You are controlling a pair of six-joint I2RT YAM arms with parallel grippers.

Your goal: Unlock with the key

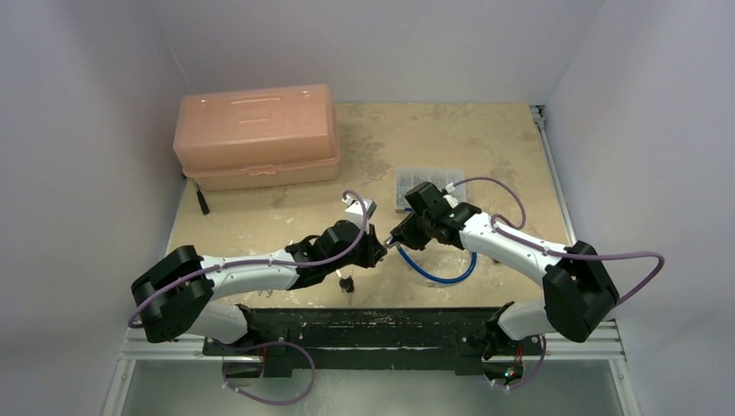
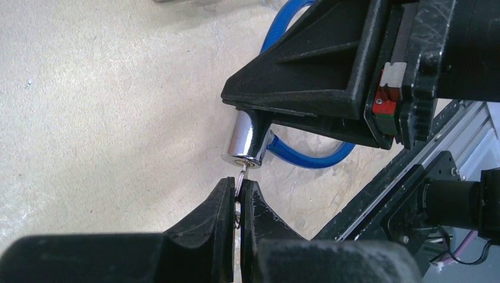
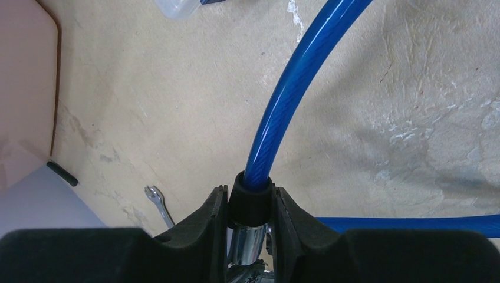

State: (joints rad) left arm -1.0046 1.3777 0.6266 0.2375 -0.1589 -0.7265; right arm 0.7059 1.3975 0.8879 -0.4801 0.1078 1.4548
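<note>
Roughly midway, judging by the frames. Seeing key (image 2: 242,174) pinched in left claw (image 2: 239,197), clenched tight, with thin blade reaching up to the keyhole face of lock barrel (image 2: 243,139), centre of left wrist view. Can't tell how deep the blade sits; looks barely entered. Seeing right claw (image 3: 250,194) clamped on the lock barrel at its black collar (image 3: 250,207), bottom centre of right wrist view, apparently holding it well above the tabletop (image 1: 451,139). In top view, claw facing claw at frame centre, above the arm bases.

Done, as a judgement: lock lifted and presented, key gripped and lined up with the keyhole. Left: push fully home, turn, pull the cable end free. No sign of the lock open yet.

Materials:
- Chrome cylinder, mirror-smooth, rounded.
- Thin bright metal key.
- Blue cable (image 3: 295,88), glossy plastic sheath with faint spiral pattern, curving up from the collar.
- Collar matte, rubbery-looking.
- Tabletop beige, mottled, stone-like, scuffed.

Also around: translucent pink box (image 1: 256,134) upper left of top view, clear parts case (image 1: 429,184) just above the claws, small wrench (image 3: 158,201) lower left of right wrist view.
</note>
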